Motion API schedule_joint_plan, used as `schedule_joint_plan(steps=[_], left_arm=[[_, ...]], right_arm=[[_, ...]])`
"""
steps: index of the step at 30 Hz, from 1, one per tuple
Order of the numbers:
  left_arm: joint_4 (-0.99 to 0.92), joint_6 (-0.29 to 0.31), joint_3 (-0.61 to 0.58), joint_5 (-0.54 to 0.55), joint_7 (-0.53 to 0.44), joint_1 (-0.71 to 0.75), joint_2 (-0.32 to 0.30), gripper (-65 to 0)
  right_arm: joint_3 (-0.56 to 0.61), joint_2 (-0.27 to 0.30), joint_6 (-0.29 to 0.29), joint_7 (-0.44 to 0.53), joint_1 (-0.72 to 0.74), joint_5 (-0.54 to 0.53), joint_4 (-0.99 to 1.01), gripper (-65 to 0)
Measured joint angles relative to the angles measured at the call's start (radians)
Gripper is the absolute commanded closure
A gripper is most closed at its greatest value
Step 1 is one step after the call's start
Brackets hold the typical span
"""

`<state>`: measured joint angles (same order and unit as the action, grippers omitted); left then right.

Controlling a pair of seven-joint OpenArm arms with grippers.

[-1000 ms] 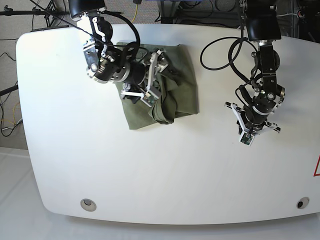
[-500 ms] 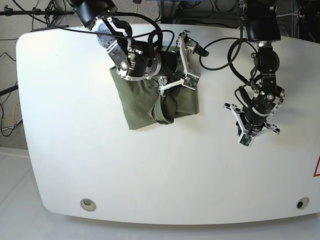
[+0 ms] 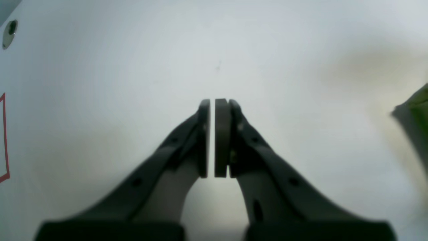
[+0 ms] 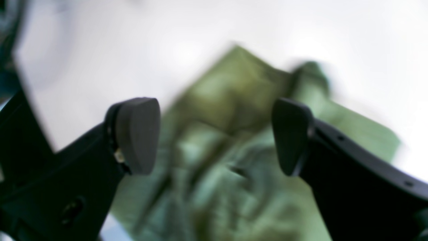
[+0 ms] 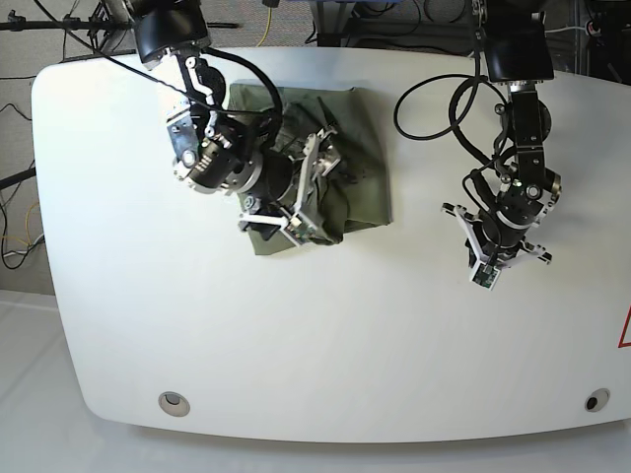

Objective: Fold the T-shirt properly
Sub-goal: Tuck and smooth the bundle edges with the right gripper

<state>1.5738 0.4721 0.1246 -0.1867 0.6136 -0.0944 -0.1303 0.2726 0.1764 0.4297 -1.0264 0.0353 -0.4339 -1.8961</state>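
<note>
The olive-green T-shirt lies bunched and partly folded on the white table, left of centre at the back. My right gripper hovers over its lower left part, jaws wide open and holding nothing. In the right wrist view the blurred T-shirt fills the space beyond the open right gripper. My left gripper hangs over bare table to the right, apart from the cloth. Its wrist view shows the left gripper shut on nothing, with a T-shirt corner at the right edge.
Round holes sit in the table near the front left and front right. A red marking runs along the right edge. Black cables loop over the back of the table by the left arm.
My right arm has swung from the shirt's upper right back toward its lower left, still open. The left arm has stayed in place.
</note>
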Motion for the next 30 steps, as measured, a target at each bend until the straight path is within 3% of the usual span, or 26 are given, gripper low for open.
schedule_joint_plan(steps=[3, 6, 8, 14, 19, 22, 30], left_arm=[[0.000, 0.000, 0.000, 0.000, 0.000, 0.000, 0.001, -1.3], [0.000, 0.000, 0.000, 0.000, 0.000, 0.002, 0.002, -1.3], [0.000, 0.000, 0.000, 0.000, -0.001, 0.003, 0.002, -1.3], [0.000, 0.000, 0.000, 0.000, 0.000, 0.004, 0.003, -1.3], [0.000, 0.000, 0.000, 0.000, 0.000, 0.007, 0.003, -1.3], [0.000, 0.000, 0.000, 0.000, 0.000, 0.009, 0.005, -1.3], [0.000, 0.000, 0.000, 0.000, 0.000, 0.009, 0.005, -1.3]], right_arm=[[-0.058, 0.002, 0.000, 0.000, 0.000, 0.000, 0.008, -48.6], [-0.101, 0.008, 0.000, 0.000, 0.000, 0.002, 0.024, -43.5], [-0.118, 0.013, -0.001, 0.004, 0.000, -0.004, 0.047, -35.9], [-0.117, 0.019, -0.003, 0.002, 0.000, 0.005, 0.117, 0.0], [-0.114, -0.003, -0.003, 0.015, 0.003, 0.043, 0.187, -3.4], [-0.115, -0.032, -0.003, 0.029, 0.005, 0.106, 0.227, 0.0], [-0.082, -0.096, 0.004, 0.046, 0.003, 0.237, 0.256, 0.0]])
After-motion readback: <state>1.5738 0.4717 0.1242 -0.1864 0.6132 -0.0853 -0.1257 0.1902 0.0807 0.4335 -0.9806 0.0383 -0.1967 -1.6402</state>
